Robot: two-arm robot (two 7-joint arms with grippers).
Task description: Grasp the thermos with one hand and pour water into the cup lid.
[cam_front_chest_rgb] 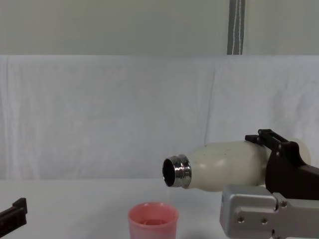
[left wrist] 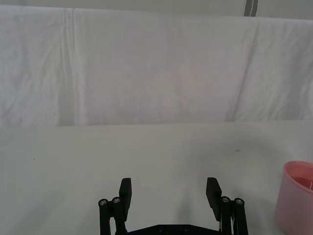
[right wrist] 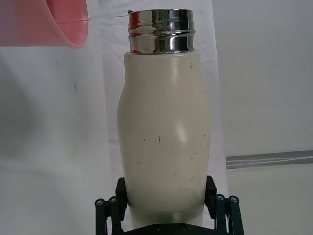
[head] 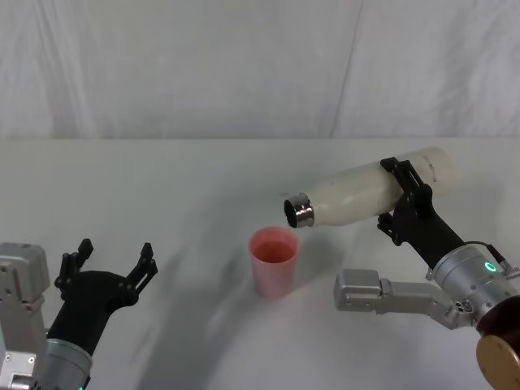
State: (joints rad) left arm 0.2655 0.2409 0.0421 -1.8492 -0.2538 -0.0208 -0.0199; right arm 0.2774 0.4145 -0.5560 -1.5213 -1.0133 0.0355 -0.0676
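Right pincer (head: pixel 404 197) grips the bottle (head: pixel 370 191), tipped nearly flat, steel mouth above the pink cup (head: pixel 274 261) lid; left pincer (head: pixel 110 262) rests released, low left.

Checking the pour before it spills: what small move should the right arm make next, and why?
Probably tip the thermos a little further. The right gripper holds it near level, its steel mouth just above and beside the cup lid, which stands upright.

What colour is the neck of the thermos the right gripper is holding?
Shiny silver steel; the thermos neck shows best in the right wrist view, held by the right gripper.
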